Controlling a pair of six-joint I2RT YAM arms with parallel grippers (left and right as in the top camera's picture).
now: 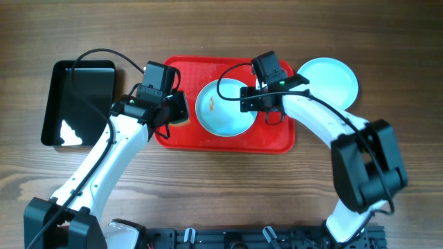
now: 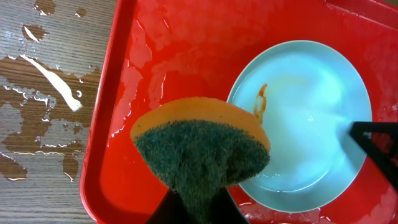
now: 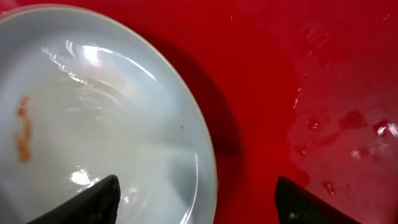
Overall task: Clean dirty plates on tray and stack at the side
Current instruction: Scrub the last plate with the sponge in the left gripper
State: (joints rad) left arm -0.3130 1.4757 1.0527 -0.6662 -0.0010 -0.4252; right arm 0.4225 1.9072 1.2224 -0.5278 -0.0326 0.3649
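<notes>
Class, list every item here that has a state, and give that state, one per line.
Round pale mint plate on large red plastic tray: brown-smudged, wet.
Red tray: wet.
Second plate, on wooden table: looks clean.
Orange-and-green sponge: gripped by left claw.
Right claw: open, straddling smudged plate's rim.

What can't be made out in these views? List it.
Overhead: the side plate could be one or a stack; only its top shows, and the right arm crosses its edge.
Left wrist: the sponge hides the fingertips of the left tool.
Right wrist: the smudged plate is cut off by the frame edges; whether the right tool touches it is unclear.
</notes>
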